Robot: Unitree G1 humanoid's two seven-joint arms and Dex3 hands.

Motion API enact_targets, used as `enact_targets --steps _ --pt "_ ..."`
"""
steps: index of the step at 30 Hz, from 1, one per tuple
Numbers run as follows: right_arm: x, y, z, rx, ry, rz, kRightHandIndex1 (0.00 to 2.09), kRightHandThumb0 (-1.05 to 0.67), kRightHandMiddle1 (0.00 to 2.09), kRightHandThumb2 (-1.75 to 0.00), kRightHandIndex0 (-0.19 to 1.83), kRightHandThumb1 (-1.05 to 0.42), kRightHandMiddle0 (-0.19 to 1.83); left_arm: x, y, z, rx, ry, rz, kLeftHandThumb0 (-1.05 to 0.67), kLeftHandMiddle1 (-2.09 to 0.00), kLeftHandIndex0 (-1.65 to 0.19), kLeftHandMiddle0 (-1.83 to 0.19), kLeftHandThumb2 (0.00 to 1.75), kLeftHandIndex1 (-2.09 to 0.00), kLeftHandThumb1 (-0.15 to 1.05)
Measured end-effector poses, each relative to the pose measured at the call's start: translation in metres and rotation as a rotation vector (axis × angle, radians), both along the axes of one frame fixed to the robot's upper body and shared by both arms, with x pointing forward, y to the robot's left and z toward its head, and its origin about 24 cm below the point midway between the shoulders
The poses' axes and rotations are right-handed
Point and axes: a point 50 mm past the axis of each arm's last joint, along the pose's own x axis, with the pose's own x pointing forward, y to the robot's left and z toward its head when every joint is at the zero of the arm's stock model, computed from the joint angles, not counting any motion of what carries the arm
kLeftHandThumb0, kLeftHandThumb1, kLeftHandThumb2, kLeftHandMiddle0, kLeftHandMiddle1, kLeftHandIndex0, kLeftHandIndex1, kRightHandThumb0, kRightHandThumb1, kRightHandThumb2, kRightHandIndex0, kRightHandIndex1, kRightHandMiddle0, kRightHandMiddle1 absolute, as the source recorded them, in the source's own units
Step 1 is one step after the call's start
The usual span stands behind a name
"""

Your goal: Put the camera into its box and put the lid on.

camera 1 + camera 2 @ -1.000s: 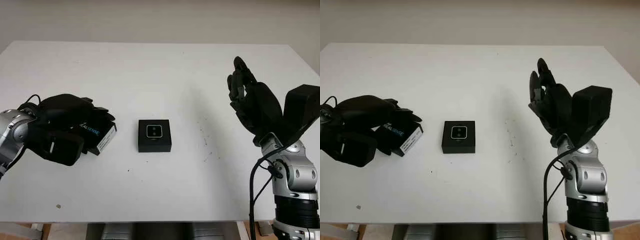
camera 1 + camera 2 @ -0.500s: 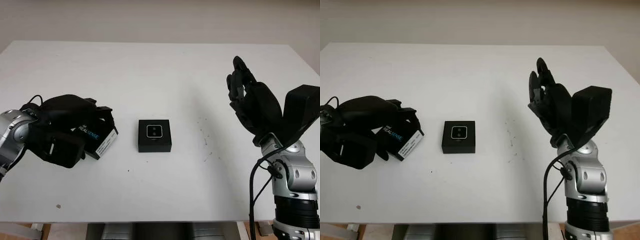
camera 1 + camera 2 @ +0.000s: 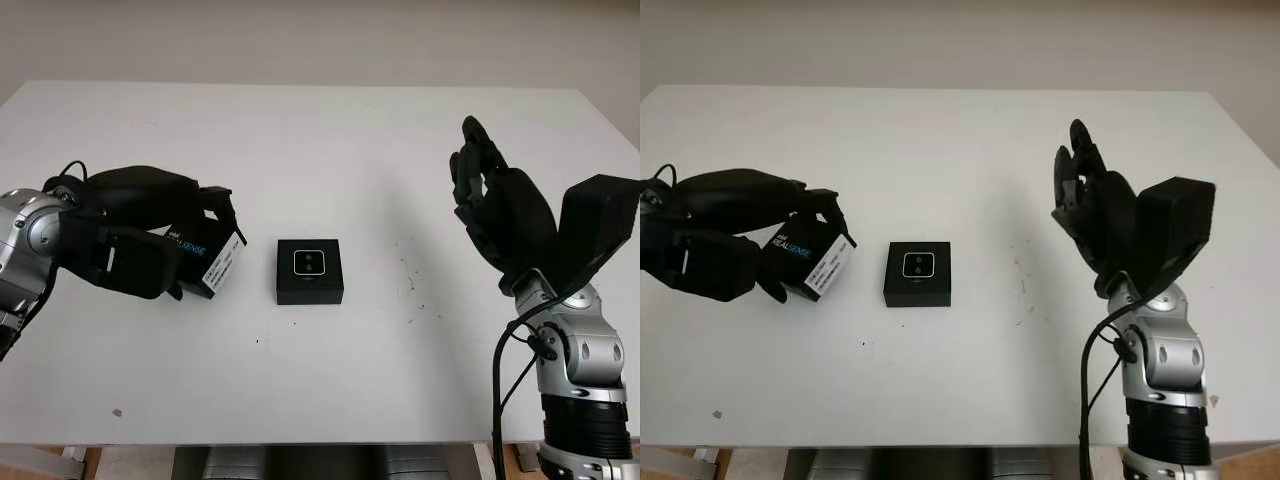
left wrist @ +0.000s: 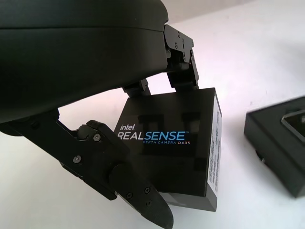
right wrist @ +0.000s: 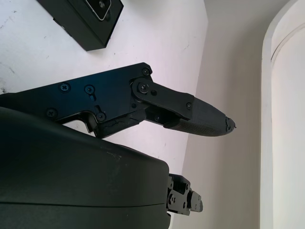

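A black open box (image 3: 309,272) sits at the middle of the white table (image 3: 320,150), with the small camera (image 3: 309,262) lying inside it, silver-rimmed face up. Left of it, my left hand (image 3: 190,250) is shut on the black lid (image 3: 208,264), printed "RealSense" and carrying a white label. The lid is tilted and held just off the table, a short gap from the box. In the left wrist view the lid (image 4: 176,143) sits between the fingers, and the box (image 4: 281,143) lies beside it. My right hand (image 3: 490,195) is open and raised over the table's right side.
Small dark specks (image 3: 410,275) mark the table right of the box. The table's front edge (image 3: 300,440) runs along the bottom. The right wrist view catches the box (image 5: 83,19) far off on the white surface.
My left hand has lifted the lid, tilted it and carried it rightward toward the box. The right hand has barely shifted.
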Motion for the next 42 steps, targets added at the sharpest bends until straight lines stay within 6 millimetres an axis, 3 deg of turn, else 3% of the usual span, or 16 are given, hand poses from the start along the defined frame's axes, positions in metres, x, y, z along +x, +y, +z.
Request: enact_targets --steps 4,8,10,13,15,17,18,21,22,25,28,31,35,38,42 --pt "-0.001 0.002 -0.004 -0.005 0.016 0.004 0.05 -0.68 0.05 -0.73 -0.16 -1.05 -0.18 0.002 -0.006 0.001 0.015 0.022 0.044 -0.29 -2.04 -0.27 -0.33 0.14 -1.24 1.05" --pt "-0.002 0.003 -0.006 -0.013 0.024 0.013 0.05 -0.69 0.05 -0.72 -0.16 -1.05 -0.17 0.002 -0.017 0.007 0.058 -0.009 0.116 -0.25 -2.09 -0.21 -0.44 0.11 -1.55 1.05" --pt "-0.002 0.003 -0.006 -0.012 0.025 0.014 0.05 -0.68 0.05 -0.72 -0.16 -1.05 -0.17 0.002 -0.023 0.01 0.076 -0.044 0.142 -0.24 -2.09 -0.2 -0.36 0.08 -1.43 1.05" --pt "-0.002 0.004 -0.006 -0.007 0.026 0.016 0.05 -0.68 0.05 -0.71 -0.16 -1.05 -0.17 0.003 -0.034 0.015 0.066 -0.084 0.161 -0.22 -2.09 -0.23 -0.39 0.06 -1.41 1.04" --pt "-0.002 0.004 -0.007 -0.003 0.025 0.019 0.04 -0.67 0.05 -0.71 -0.18 -1.05 -0.19 0.003 -0.04 0.018 0.049 -0.094 0.168 -0.21 -2.09 -0.25 -0.47 0.06 -1.49 1.04" --pt "-0.002 0.005 -0.007 0.003 0.026 0.02 0.05 -0.67 0.05 -0.7 -0.18 -1.05 -0.19 0.003 -0.046 0.019 0.049 -0.104 0.174 -0.21 -2.09 -0.23 -0.64 0.08 -1.89 1.05" --pt "-0.002 0.005 -0.008 0.008 0.029 0.019 0.04 -0.66 0.05 -0.7 -0.18 -1.05 -0.19 0.004 -0.049 0.019 0.051 -0.111 0.174 -0.21 -2.09 -0.25 -0.7 0.09 -1.99 1.05" --pt "-0.001 0.007 -0.01 0.018 0.036 0.022 0.04 -0.66 0.04 -0.71 -0.18 -1.05 -0.19 0.005 -0.058 0.019 0.066 -0.123 0.169 -0.21 -2.09 -0.29 -0.79 0.13 -2.08 1.05" --pt "-0.001 0.007 -0.011 0.018 0.037 0.021 0.04 -0.66 0.03 -0.71 -0.19 -1.05 -0.19 0.006 -0.061 0.019 0.069 -0.122 0.178 -0.21 -2.09 -0.21 -0.74 0.14 -2.09 1.05" --pt "0.001 0.008 -0.012 0.015 0.038 0.021 0.05 -0.65 0.04 -0.72 -0.18 -1.05 -0.19 0.007 -0.067 0.02 0.068 -0.116 0.201 -0.2 -2.09 -0.09 -0.69 0.15 -2.06 1.05" --pt "0.003 0.014 -0.013 0.03 0.034 0.026 0.05 -0.62 0.05 -0.72 -0.18 -1.05 -0.18 0.008 -0.072 0.021 0.033 -0.091 0.191 -0.2 -2.09 -0.17 -0.68 0.17 -2.09 1.05" --pt "0.004 0.016 -0.013 0.028 0.028 0.026 0.05 -0.62 0.05 -0.72 -0.17 -1.05 -0.17 0.01 -0.071 0.022 -0.002 -0.014 0.202 -0.21 -1.68 -0.43 -0.66 0.13 -1.86 1.05" --pt "0.005 0.019 -0.013 0.021 0.011 0.042 0.05 -0.63 0.05 -0.7 -0.18 -1.05 -0.18 0.011 -0.068 0.024 -0.025 0.062 0.24 -0.24 -1.38 -0.48 -0.66 0.13 -1.63 1.05" --pt "0.006 0.02 -0.015 0.018 0.013 0.051 0.05 -0.64 0.05 -0.68 -0.18 -1.05 -0.18 0.012 -0.065 0.029 -0.051 0.127 0.279 -0.26 -1.4 -0.48 -0.62 0.13 -1.52 1.05" --pt "0.007 0.02 -0.016 0.015 0.011 0.054 0.05 -0.63 0.05 -0.67 -0.18 -1.05 -0.17 0.013 -0.065 0.034 -0.089 0.218 0.289 -0.28 -1.49 -0.53 -0.65 0.15 -1.54 1.05"
